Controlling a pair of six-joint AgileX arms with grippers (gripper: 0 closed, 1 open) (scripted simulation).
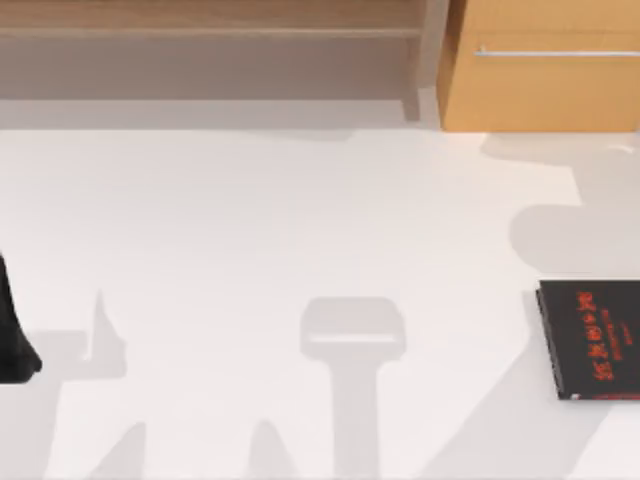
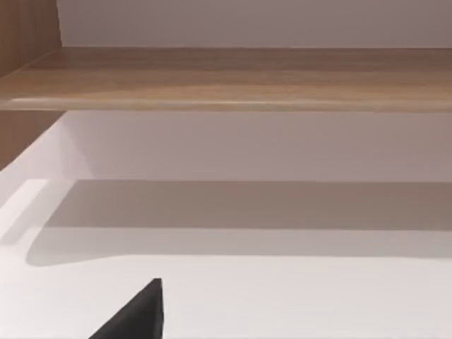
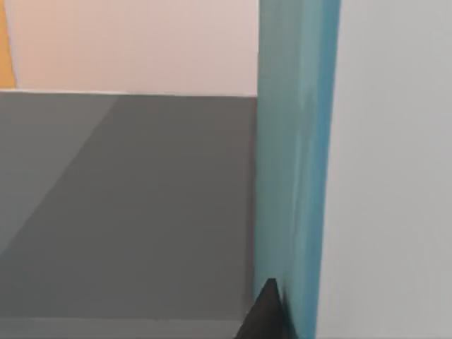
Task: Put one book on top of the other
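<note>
Top view: the white table (image 1: 300, 230) carries the thin black book (image 1: 592, 338) with red lettering at its right edge, lying flat and partly cut by the frame. A wooden shelf unit (image 1: 210, 50) and an orange-brown cabinet (image 1: 545, 70) with a metal handle stand along the far side.

The left arm (image 1: 12, 335) appears as a dark shape at the table's left edge, well apart from the black book. In the left wrist view, one dark fingertip (image 2: 138, 314) of the left jaws hangs above bare table, facing the wooden shelf (image 2: 226, 78); whether these jaws are open or closed cannot be told.

In the right wrist view, the teal-blue book (image 3: 296, 162) stands edge-on immediately beside a dark fingertip (image 3: 267, 318) of the right jaws, apparently touching it. The opposing finger is out of frame, so the grip and the opening cannot be told.
</note>
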